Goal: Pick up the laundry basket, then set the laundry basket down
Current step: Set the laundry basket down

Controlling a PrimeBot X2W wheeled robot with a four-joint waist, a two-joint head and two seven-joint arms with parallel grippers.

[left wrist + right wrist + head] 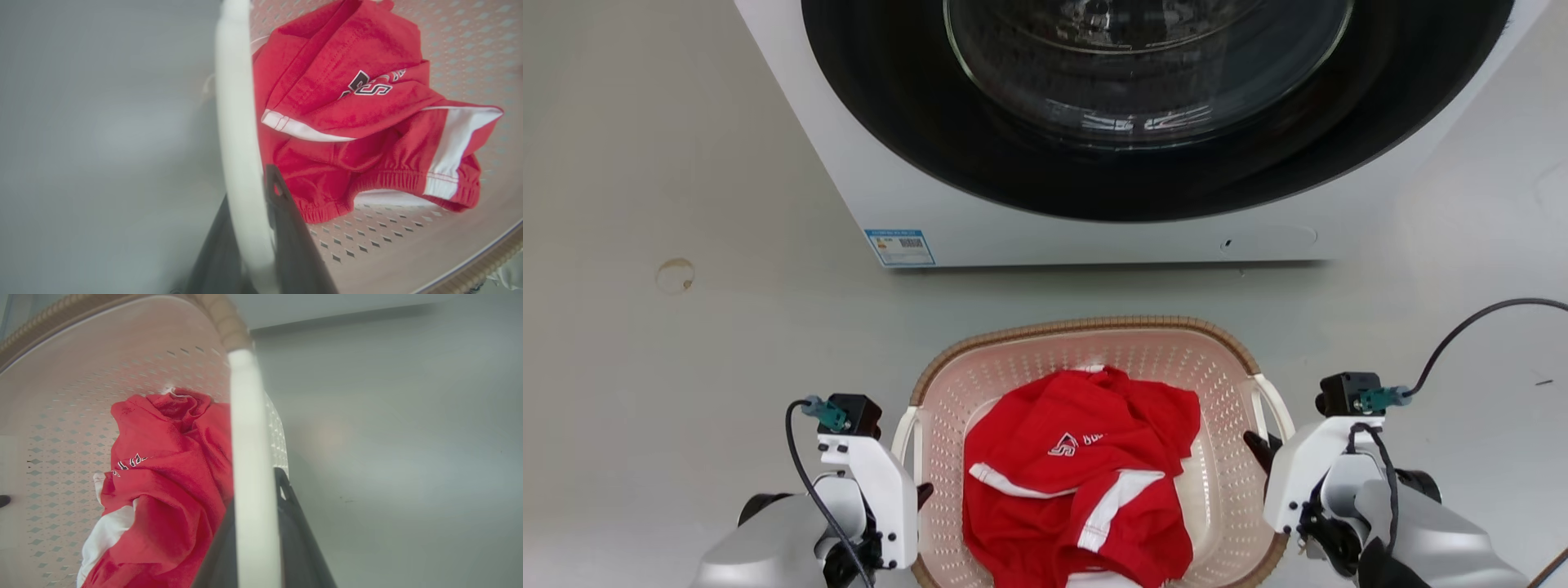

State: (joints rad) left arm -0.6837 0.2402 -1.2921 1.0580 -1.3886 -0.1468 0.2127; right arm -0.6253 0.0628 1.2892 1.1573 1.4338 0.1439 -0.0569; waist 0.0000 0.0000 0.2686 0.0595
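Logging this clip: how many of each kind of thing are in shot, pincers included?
washing machine: 1
laundry basket: 1
heap of red clothing: 1
pincers: 2 (left pincer, right pincer)
total: 5

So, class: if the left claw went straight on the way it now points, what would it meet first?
The white loop handle of the laundry basket. The left claw straddles it, so pushing on would probably just seat it deeper. What lies beyond is unclear.
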